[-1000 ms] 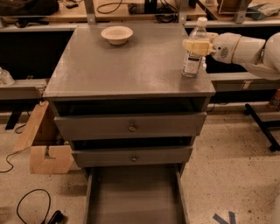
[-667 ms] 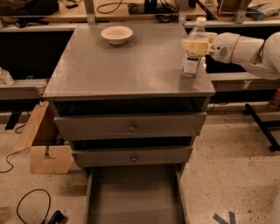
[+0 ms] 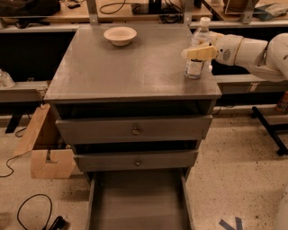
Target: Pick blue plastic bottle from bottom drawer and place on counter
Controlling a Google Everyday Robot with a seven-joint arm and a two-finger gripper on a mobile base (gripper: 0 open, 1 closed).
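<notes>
The blue plastic bottle (image 3: 195,67), clear with a white cap and label, stands upright on the counter (image 3: 126,67) near its right edge. My gripper (image 3: 194,52) reaches in from the right. Its yellowish fingers (image 3: 202,51) are open around the bottle's middle. The bottle's base touches the counter top. The bottom drawer (image 3: 135,206) is pulled open below, and its grey floor is bare.
A white bowl (image 3: 119,35) sits at the back of the counter. The two upper drawers (image 3: 135,130) stand slightly ajar. A cardboard box (image 3: 45,152) and cables (image 3: 33,211) lie on the floor to the left. A wooden workbench (image 3: 135,11) runs behind.
The bottle and gripper have shifted very slightly left; the bottle stays upright on the counter with the gripper open around it.
</notes>
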